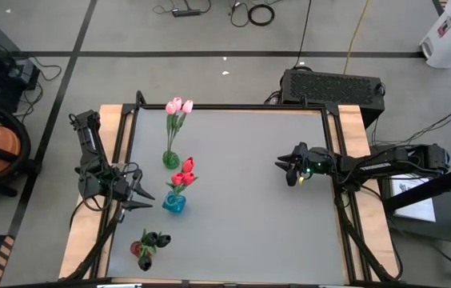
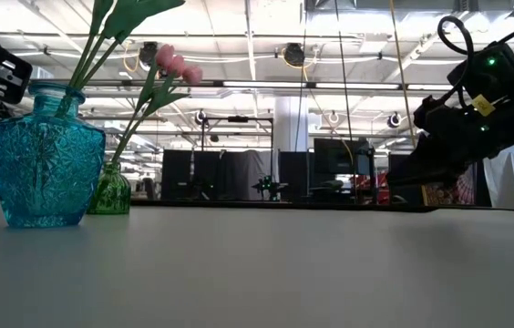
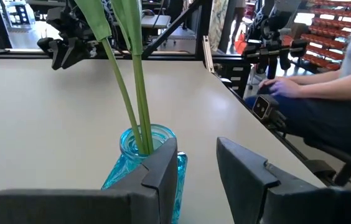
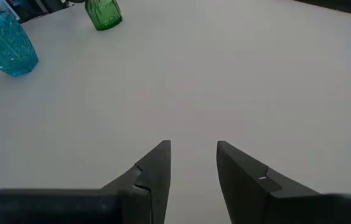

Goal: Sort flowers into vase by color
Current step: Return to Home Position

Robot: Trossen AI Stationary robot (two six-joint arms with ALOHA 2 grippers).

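Observation:
Three vases stand in a row on the table's left half. The far one, green (image 1: pixel 170 160), holds pink flowers (image 1: pixel 179 106). A blue vase (image 1: pixel 173 202) holds red flowers (image 1: pixel 184 168), their green stems (image 3: pixel 135 93) standing in its neck. Nearest, a red vase (image 1: pixel 145 254) holds black flowers (image 1: pixel 155 238). My left gripper (image 1: pixel 147 202) is open just left of the blue vase (image 3: pixel 143 163), pointing at it without touching. My right gripper (image 1: pixel 283 170) waits open at the table's right side, with nothing between its fingers (image 4: pixel 193 163).
The grey table's middle and right half (image 1: pixel 249 216) lie bare. A black box (image 1: pixel 331 86) sits past the far edge. A person (image 3: pixel 325 106) sits beyond the table's near edge. Wooden rails (image 1: pixel 89 216) frame the table's sides.

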